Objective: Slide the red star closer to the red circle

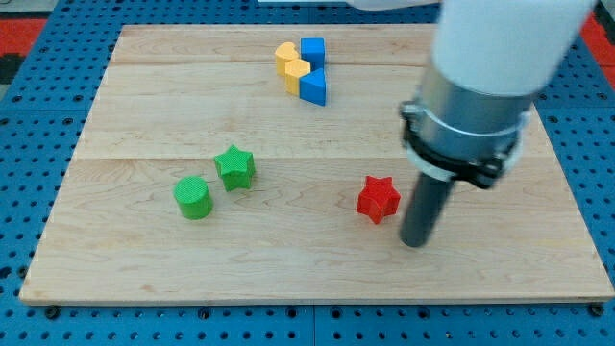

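My tip is resting on the board, bare, holding nothing, just right of the red star, possibly touching it; the red circle is showing nowhere; green star is sitting far left.

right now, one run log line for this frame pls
my tip: beside red star, on its right, small gap | red circle: not in view | green star, green circle: far left
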Robot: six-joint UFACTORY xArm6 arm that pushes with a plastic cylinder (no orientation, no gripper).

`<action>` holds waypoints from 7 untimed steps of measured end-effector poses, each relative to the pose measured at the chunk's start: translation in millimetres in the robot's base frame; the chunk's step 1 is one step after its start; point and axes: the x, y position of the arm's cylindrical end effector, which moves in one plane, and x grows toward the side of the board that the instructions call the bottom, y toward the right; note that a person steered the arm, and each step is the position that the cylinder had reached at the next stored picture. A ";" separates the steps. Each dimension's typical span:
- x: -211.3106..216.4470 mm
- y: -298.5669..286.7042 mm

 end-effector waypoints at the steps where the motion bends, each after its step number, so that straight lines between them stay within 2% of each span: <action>1: -26.7 -16.5; 2: -54.4 -15.9; 3: -35.5 -34.8; 4: -35.6 -72.6; 5: -74.0 -75.4; 6: -102.0 -21.3; 7: -97.1 17.6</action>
